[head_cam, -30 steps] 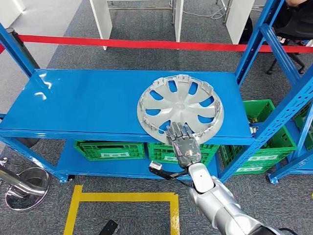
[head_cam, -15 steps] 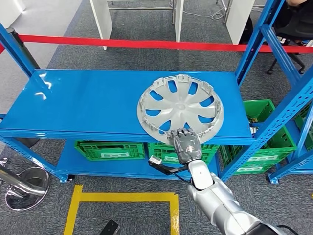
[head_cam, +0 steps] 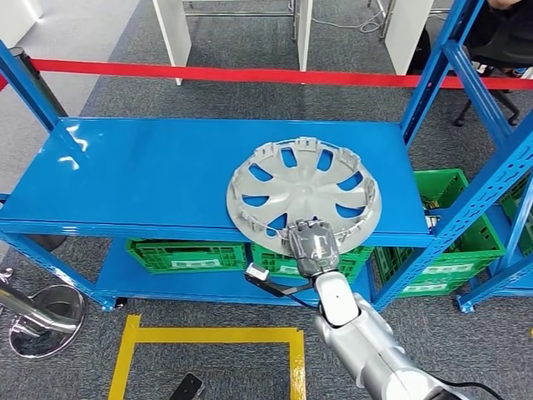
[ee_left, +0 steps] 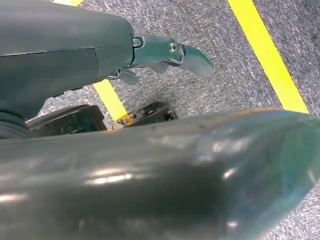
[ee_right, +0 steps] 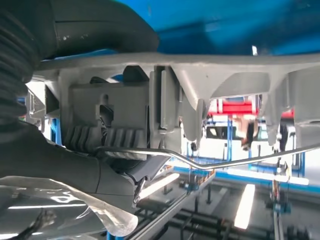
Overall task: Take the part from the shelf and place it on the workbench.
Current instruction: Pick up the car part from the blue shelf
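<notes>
Much hidden at the grasp: from the head view, fingertips of the right hand (head_cam: 314,245) lost behind its own grey back, curled over the near rim of the silver wheel cover (head_cam: 303,190). From the right wrist view, thumb and dark fingers (ee_right: 113,175) seen clamped on the cover's rim (ee_right: 177,100) from both sides, wire retaining ring and clips in between; exact contact points too crowded to sort. Cover resting on the top deck of the blue shelf (head_cam: 138,175), right of centre, near edge overhanging the shelf's front lip and looking slightly lifted; whether clear of the deck, cannot tell. Broad bare blue deck to the cover's left, narrower strip to its right before the upright post (head_cam: 434,75). Green crates (head_cam: 188,254) partly hidden under the deck on the lower level. Red barrier tape (head_cam: 239,75) stretched behind the shelf. Yellow floor tape (head_cam: 207,336) on grey carpet in front, open floor between shelf and robot. Left hand (ee_left: 166,52) hanging over carpet and yellow tape, mostly blocked by a dark blurred cover; one pale fingertip visible, extended, nothing seen in it; spread of the rest impossible to tell.
</notes>
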